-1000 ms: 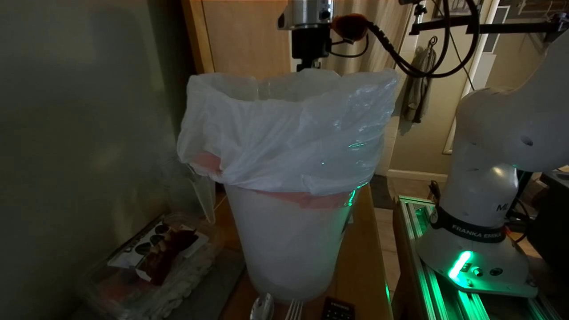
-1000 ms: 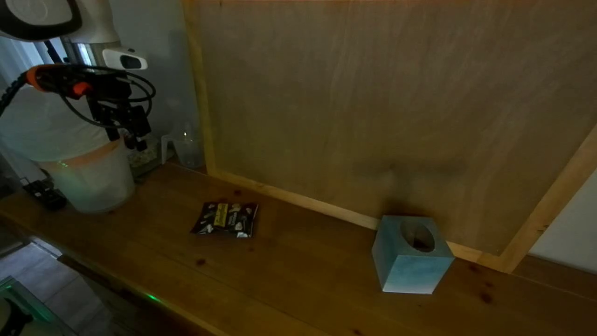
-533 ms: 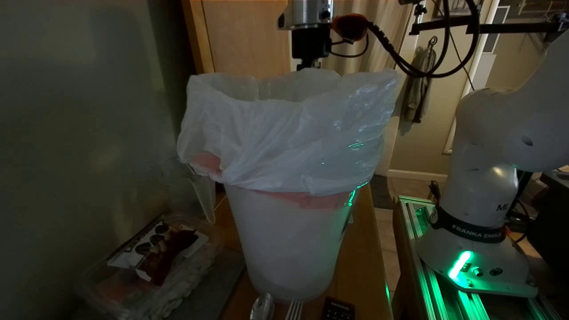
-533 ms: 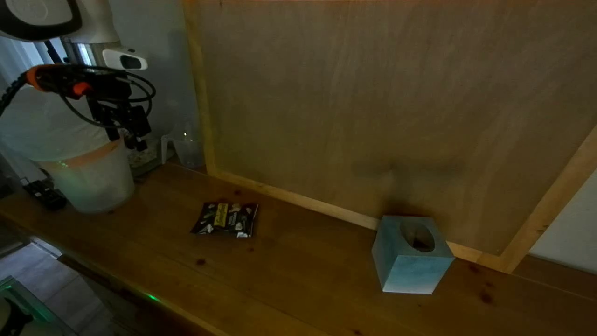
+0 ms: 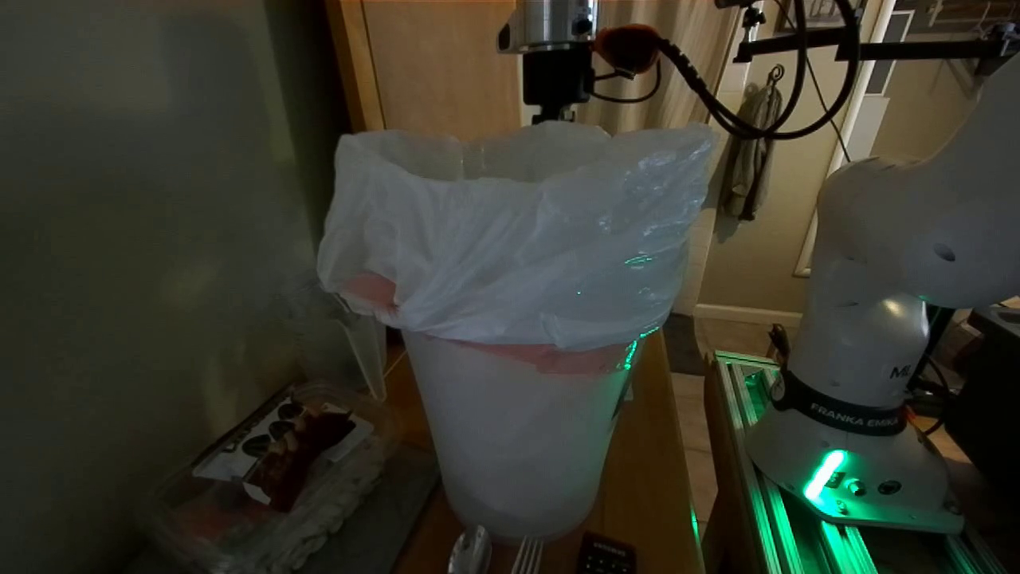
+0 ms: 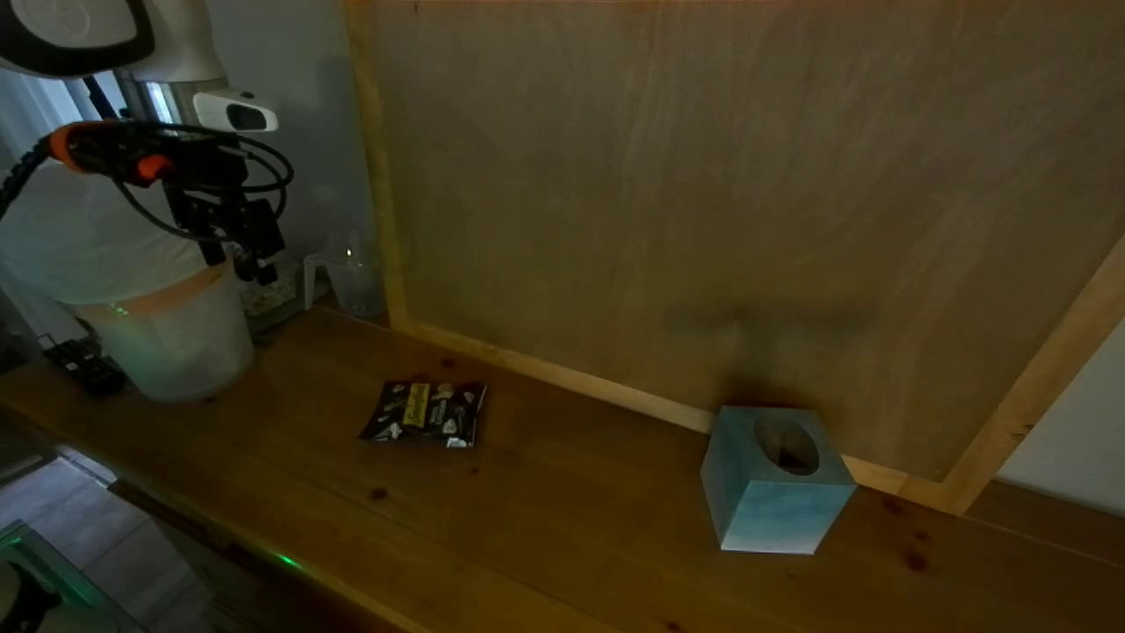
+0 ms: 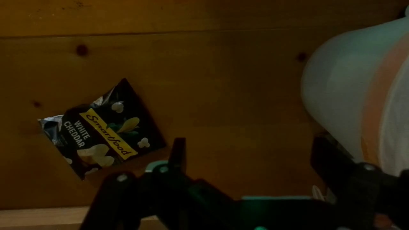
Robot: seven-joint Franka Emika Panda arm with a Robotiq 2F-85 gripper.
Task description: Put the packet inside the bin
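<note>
Dimly lit, with a black packet (image 6: 426, 413) flat on a knotty wooden counter (image 6: 545, 536) between the white bin (image 6: 180, 352) and a blue box (image 6: 778, 514), before a wood panel (image 6: 703, 176); with the gripper (image 7: 247, 143) spread wide above and a cloth (image 5: 753, 155) hung beyond

1. in both exterior views, set against the earlier pictures, i can make out no change.
2. my gripper (image 6: 237, 264) shows no shift in place or tilt that i can see.
3. the packet (image 6: 425, 415) shows no slide or turn that i can detect, and the bin (image 5: 518, 438) no lean or movement.
4. my wrist view gives only this moment, so i cannot tell whether anything differs there.
</note>
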